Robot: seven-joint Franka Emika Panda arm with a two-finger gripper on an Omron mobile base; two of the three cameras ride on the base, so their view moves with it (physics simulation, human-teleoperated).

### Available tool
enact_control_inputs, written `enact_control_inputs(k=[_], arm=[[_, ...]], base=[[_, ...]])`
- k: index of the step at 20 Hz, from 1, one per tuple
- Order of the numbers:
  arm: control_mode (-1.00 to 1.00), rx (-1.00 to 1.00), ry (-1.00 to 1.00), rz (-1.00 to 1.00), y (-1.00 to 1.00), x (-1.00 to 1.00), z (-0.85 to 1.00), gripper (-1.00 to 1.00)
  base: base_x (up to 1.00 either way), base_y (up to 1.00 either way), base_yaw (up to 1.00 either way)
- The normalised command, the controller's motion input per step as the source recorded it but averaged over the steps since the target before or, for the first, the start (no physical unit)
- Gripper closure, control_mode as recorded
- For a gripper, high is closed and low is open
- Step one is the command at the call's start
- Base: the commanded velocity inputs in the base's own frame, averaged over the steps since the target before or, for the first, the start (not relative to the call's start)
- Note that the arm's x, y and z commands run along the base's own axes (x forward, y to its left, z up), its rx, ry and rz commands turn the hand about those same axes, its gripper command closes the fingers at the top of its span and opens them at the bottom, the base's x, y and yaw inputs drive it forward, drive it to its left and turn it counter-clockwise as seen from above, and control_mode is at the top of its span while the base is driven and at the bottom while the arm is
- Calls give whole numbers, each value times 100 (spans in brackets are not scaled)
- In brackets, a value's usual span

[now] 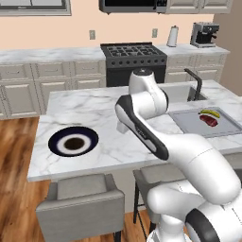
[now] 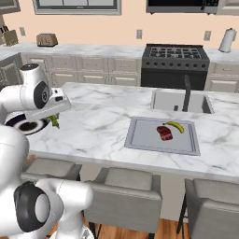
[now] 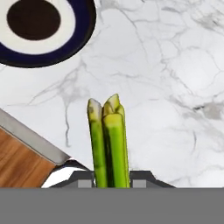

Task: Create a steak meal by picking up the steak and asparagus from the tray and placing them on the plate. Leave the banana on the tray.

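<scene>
gripper (image 3: 113,183) – clamps asparagus (image 3: 108,142) | near plate (image 3: 65,48)

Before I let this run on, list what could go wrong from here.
1. The hand grips the asparagus near one end, most of the stalk jutting out; it could pivot or slip.
2. It is above bare marble short of the plate; releasing now would likely miss it.
3. The steak lies touching the banana on the tray; picking it may nudge the banana.
</scene>
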Motion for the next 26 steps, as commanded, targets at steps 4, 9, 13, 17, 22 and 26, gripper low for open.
enact_control_inputs(k=[4,9,13,17,22,26], arm=[[-100,-3,7,13,100,2,-1,100],[-100,-1,3,14,92,17,-12,100],[-100,0,2,13,60,45,-33,100],[-100,0,0,14,55,55,-53,100],[-100,0,0,11,42,55,-45,100],[-100,0,0,5,23,53,-28,100]], base=[[0,0,0],[0,0,0],[0,0,0],[0,0,0],[0,0,0],[0,0,0]])
